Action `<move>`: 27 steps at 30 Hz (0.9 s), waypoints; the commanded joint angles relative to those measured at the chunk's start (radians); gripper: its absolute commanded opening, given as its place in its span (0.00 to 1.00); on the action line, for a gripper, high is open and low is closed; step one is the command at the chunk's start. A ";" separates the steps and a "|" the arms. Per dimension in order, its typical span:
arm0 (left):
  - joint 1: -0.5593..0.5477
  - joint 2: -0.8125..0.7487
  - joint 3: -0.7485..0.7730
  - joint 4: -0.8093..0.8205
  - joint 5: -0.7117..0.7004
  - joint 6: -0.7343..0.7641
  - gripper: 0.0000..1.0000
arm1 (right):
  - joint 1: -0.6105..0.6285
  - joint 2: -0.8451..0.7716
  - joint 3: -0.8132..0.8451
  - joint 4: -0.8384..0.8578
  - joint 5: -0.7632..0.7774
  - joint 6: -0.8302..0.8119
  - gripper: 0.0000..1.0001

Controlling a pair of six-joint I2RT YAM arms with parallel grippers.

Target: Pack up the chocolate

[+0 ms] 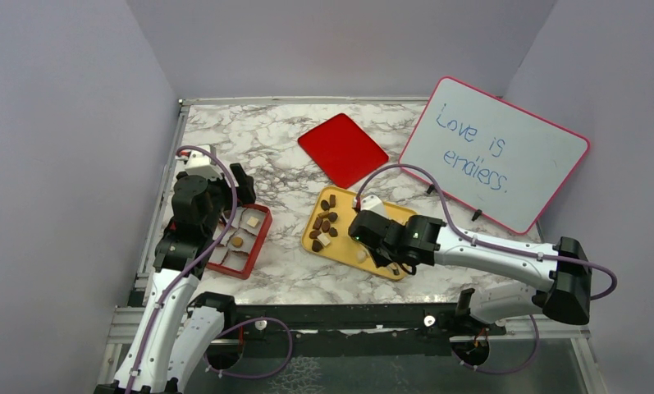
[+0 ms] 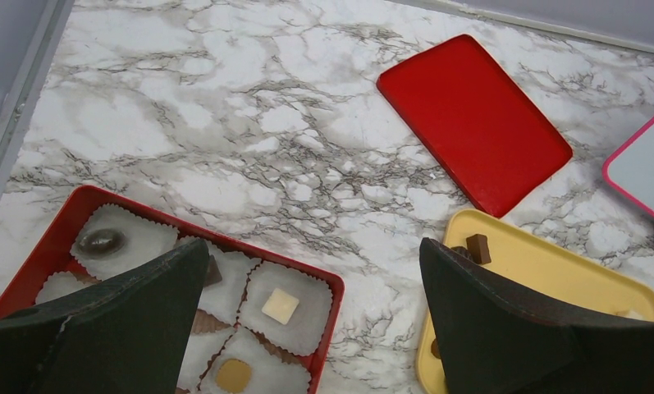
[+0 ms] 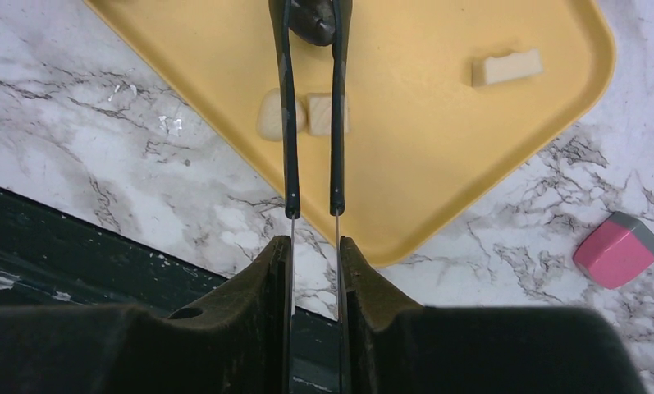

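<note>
The main risk is sitting at the tips of the right claw point(image 3: 311, 10). Its 2 thin fingers are pinching a dark chocolate point(image 3: 313, 26) only at their very ends, so the small rounded piece could be squirting out or twisting sideways on the lift. How firmly it is seated I cannot tell. Just beneath the fingers, 2 cream pieces point(image 3: 267, 115) are lying side by side on the yellow tray point(image 3: 438, 164). A dropped candy would likely be landing among them or rolling off the near edge onto the bench point(image 3: 85, 123).

The carry is looking awkward too. The red box point(image 2: 249, 250) is lying well apart from the tray, on the left, and the left claw point(image 2: 311, 246) is hanging over it, fully spread and holding nothing. The 2 arms could be crowding each other above it. Some cups are already holding a piece: a dark oval point(image 2: 102, 240), a cream square point(image 2: 280, 305) and a tan round point(image 2: 233, 373). A careless release could be doubling up a cup.

The right arm is holding a long, low reach leftward across the tray, wrist pitched down. The left arm is standing folded, claw pointing out nearly level above the box. Most of the chocolate point(image 1: 323, 223) is lying clustered at the tray's far-left end.
</note>
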 commanded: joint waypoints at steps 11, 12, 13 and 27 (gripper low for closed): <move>-0.003 -0.011 0.113 -0.017 -0.030 -0.031 0.99 | -0.007 0.013 0.148 0.283 -0.045 -0.198 0.26; -0.002 -0.010 0.127 -0.022 -0.037 -0.033 0.99 | -0.007 0.018 0.153 0.318 -0.059 -0.217 0.26; -0.002 -0.011 0.142 -0.027 -0.043 -0.037 0.99 | -0.007 0.023 0.155 0.358 -0.076 -0.239 0.26; -0.002 -0.040 0.304 -0.025 -0.123 -0.066 0.99 | -0.007 0.200 0.214 0.754 -0.295 -0.398 0.27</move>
